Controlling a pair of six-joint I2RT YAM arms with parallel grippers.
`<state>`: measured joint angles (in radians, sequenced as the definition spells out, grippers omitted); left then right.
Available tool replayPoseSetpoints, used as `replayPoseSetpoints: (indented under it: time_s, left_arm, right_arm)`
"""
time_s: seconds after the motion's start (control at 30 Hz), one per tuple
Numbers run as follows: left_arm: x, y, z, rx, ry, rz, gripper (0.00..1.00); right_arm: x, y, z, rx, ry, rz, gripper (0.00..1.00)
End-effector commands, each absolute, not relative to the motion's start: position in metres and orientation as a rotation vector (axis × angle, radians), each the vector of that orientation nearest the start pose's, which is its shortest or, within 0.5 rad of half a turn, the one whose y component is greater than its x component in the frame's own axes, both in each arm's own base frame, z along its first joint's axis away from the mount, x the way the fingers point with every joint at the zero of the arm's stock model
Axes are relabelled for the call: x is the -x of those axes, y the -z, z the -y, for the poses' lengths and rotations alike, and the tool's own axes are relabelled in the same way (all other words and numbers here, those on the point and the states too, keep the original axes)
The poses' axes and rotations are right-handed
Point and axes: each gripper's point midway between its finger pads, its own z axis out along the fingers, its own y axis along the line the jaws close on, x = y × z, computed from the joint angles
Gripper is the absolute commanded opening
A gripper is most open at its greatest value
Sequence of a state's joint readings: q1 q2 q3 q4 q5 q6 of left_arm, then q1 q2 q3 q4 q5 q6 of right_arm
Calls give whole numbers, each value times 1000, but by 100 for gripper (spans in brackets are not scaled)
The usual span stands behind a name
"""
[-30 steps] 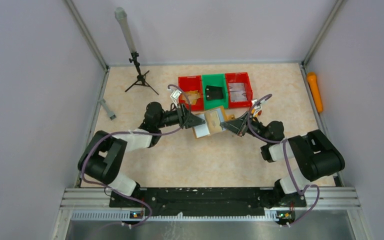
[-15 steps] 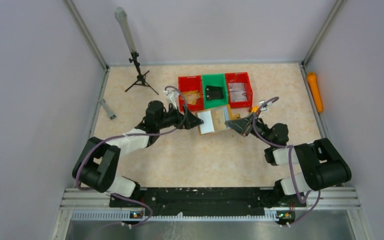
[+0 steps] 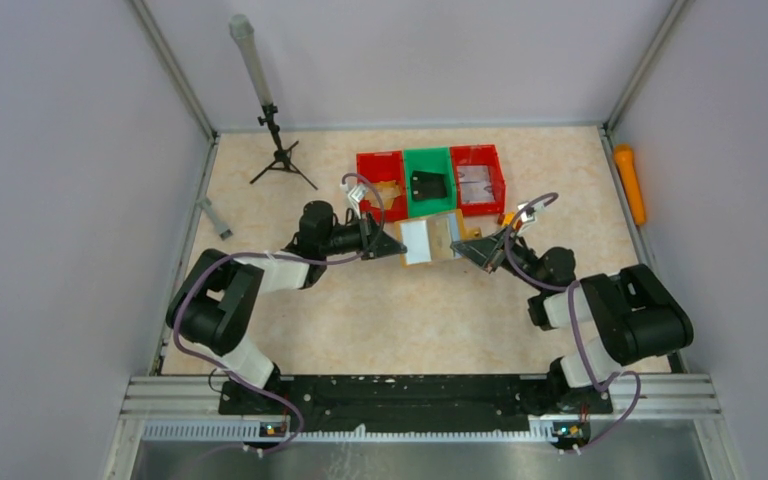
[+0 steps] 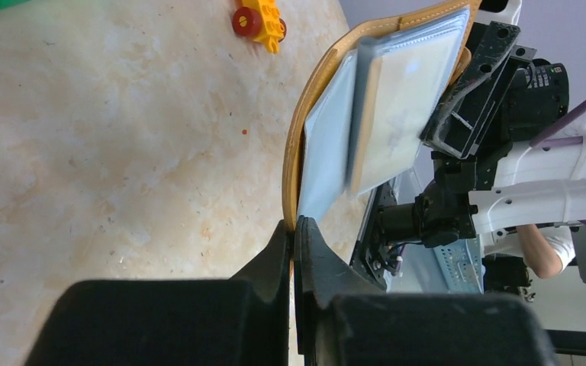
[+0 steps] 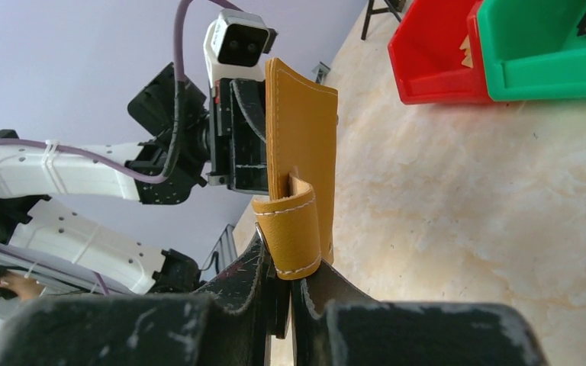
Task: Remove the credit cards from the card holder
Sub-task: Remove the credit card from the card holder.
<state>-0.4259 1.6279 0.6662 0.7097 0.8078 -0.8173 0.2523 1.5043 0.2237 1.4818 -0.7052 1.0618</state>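
Clamping stitched mustard leather card holder: left gripper on edge, right gripper on looped tab.

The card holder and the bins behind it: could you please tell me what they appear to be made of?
Card holder: looks like leather or an imitation, matte mustard-brown, with pale stitching along its edges.
Its inner sleeves: clear, glossy plastic film, by the sheen.
Bins: hard moulded plastic, smooth and slightly shiny, red and green.
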Motion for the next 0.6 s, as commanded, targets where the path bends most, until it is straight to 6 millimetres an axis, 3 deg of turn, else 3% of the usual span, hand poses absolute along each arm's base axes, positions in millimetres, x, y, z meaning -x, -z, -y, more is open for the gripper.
replayPoseSetpoints:
  time_s: [0.0,0.23,0.57]
  left_arm:
    - [-297,-170,299,-332,1562,-1918,0]
    - [-297,-170,298,-334,1546,-1920,0]
    - [-295,-175,297,-342,1547,-1900,0]
  right_arm:
    - [-258,-208,-222,168,-1586,-1467,3]
    - [-257,-207,-225,175,-1585,-1476,8]
    - [-258,-206,-225,179,-1569,-1488,29]
